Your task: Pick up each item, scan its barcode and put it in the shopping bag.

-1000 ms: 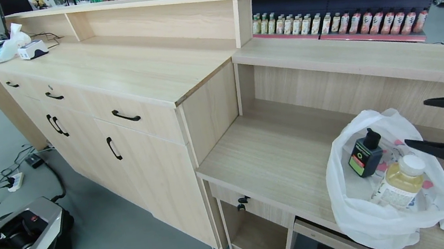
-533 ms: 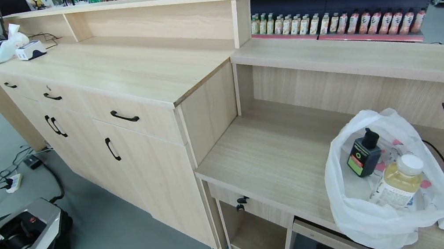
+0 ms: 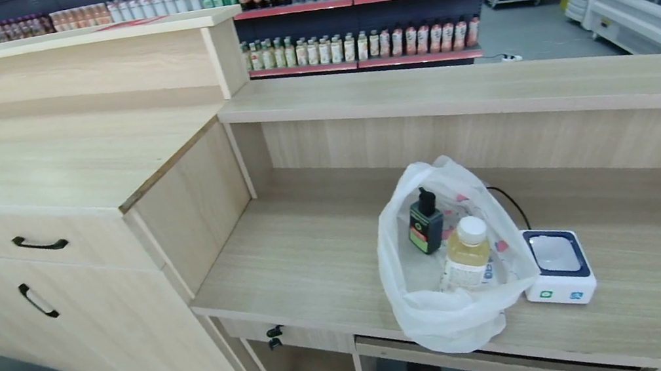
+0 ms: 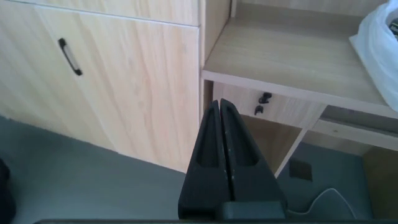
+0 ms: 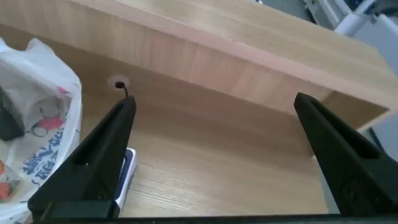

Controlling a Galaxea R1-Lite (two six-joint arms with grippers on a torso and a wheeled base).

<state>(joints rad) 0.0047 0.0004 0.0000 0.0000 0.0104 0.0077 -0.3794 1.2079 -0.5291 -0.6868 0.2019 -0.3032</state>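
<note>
- Your right gripper (image 5: 214, 102) is hanging wide open and holding nothing. It is pulling away from the shopping bag (image 5: 43, 93), whose mouth was just off its fingertips a second ago and is now lying off to one side, clear of the jaws.
- Your left gripper (image 4: 219, 109) is sitting fully shut on nothing, low in front of a cabinet door (image 4: 124, 81), with the bag well beyond its tips.
- The head camera is swinging right, so the counter (image 3: 316, 261) is only seeming to slide. The bag and the barcode scanner (image 3: 560, 272) touching it are not moving.
- I judge the drop-off finished: a dark pump bottle (image 3: 425, 227) and a juice bottle (image 3: 466, 253) are resting inside the bag.
- The bag is thin, crinkled, translucent white plastic, slumping open. The pump bottle is flat-sided and rigid. The juice bottle is round and clear, with a white cap. The scanner is a hard white box with a glossy window. The counter is smooth pale wood laminate.
</note>
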